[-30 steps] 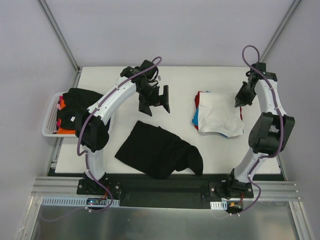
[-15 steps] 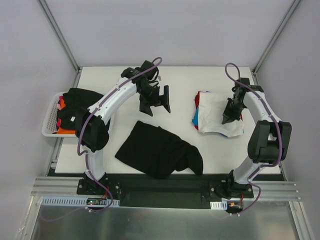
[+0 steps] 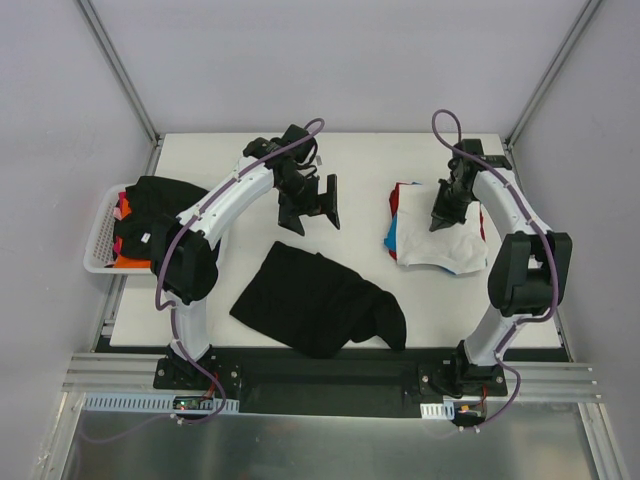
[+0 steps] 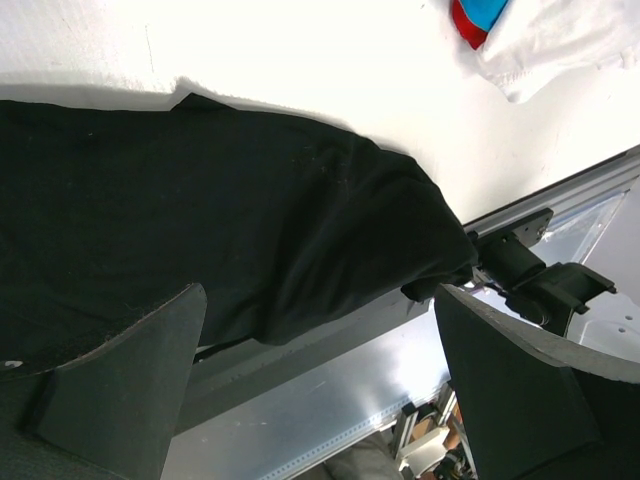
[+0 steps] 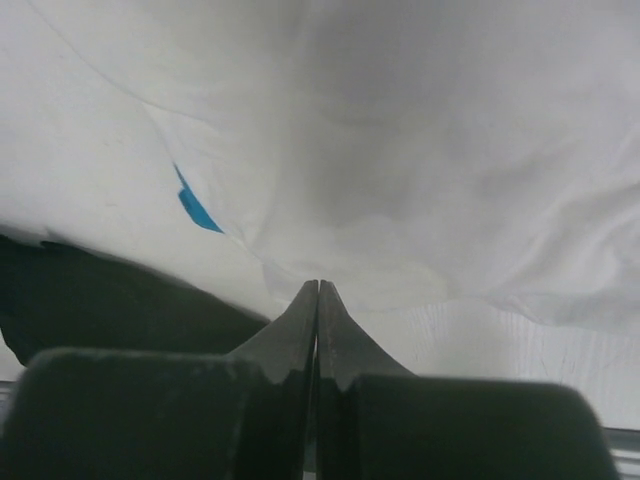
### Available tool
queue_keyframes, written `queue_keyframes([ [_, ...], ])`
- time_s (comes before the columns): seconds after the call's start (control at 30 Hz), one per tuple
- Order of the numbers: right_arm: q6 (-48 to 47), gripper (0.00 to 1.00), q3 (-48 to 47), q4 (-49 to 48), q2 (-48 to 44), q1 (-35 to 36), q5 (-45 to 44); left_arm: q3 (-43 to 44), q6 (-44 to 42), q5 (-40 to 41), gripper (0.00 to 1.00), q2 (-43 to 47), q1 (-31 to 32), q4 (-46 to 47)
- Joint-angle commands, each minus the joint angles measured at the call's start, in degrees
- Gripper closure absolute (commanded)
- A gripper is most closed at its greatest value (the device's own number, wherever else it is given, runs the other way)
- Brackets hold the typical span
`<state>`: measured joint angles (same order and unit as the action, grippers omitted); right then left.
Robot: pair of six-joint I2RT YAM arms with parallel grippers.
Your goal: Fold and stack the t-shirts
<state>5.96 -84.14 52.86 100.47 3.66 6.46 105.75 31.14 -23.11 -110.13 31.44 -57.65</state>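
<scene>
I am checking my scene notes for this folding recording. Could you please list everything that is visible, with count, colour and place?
large black cloth t-shirt: 1, black, lying loose, table's near middle.
folded t-shirt stack: 1, white on top, red and blue edges below, table right.
white mesh plastic basket: 1, white, table's left edge.
clothes in basket: several, black, red, orange.
table: 1, white.
left gripper: 1, black, open, above table centre.
right gripper: 1, black, shut, at the stack's top.
</scene>
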Motion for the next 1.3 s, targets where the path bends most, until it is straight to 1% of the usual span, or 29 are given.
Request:
queue_keyframes([
  [0.0, -2.52, 0.99, -6.82, 1.19, 2.19, 0.38, -0.39, -0.11, 0.42, -0.35, 0.01, 3.08, 0.02, -0.01],
  [0.13, -5.34, 0.99, -10.95, 3.64, 4.47, 0.56, -5.39, -0.37, 0.51, -0.35, 0.01, 3.07, 0.02, 0.08],
  [0.17, -5.43, 0.99, -11.74, 4.35, 5.26, 0.47, -9.06, -0.46, 0.59, -0.35, 0.01, 3.16, 0.02, -0.01],
  [0.27, -5.6, 0.99, -13.33, 5.41, 6.58, 0.38, -10.94, -0.72, 0.51, -0.26, 0.01, 2.99, 0.02, 0.08],
  [0.37, -5.6, 0.99, -13.6, 5.5, 7.2, 0.38, -10.15, -0.55, 0.42, -0.18, 0.01, 2.81, -0.06, -0.01],
  [0.53, -5.25, 0.99, -11.41, 4.71, 8.52, 0.38, -9.28, -0.29, 0.51, -0.35, 0.01, 2.29, 0.02, -0.01],
  [0.7, -4.2, 0.99, -8.07, 3.22, 10.45, 0.38, -6.72, -0.29, 0.42, -0.35, 0.01, 1.93, 0.02, -0.01],
  [0.73, -3.94, 0.99, -7.19, 3.04, 11.32, 0.38, -4.81, -0.29, 0.42, -0.35, 0.01, 2.02, 0.02, -0.1],
  [0.93, -2.88, 0.99, -5.77, 1.46, 14.05, 0.3, -2.15, -0.37, 0.07, -0.27, 0.01, 1.67, -0.06, -0.1],
  [1.07, -2.53, 0.99, -7.53, 1.28, 17.21, -0.76, -1.19, -0.64, -0.37, -0.18, 0.01, 1.67, -0.15, -0.27],
  [1.27, -2.88, 0.99, -16.4, 3.65, 22.31, -3.48, -1.62, -1.86, -0.9, 0.09, 0.01, 2.19, -0.42, -0.8],
])
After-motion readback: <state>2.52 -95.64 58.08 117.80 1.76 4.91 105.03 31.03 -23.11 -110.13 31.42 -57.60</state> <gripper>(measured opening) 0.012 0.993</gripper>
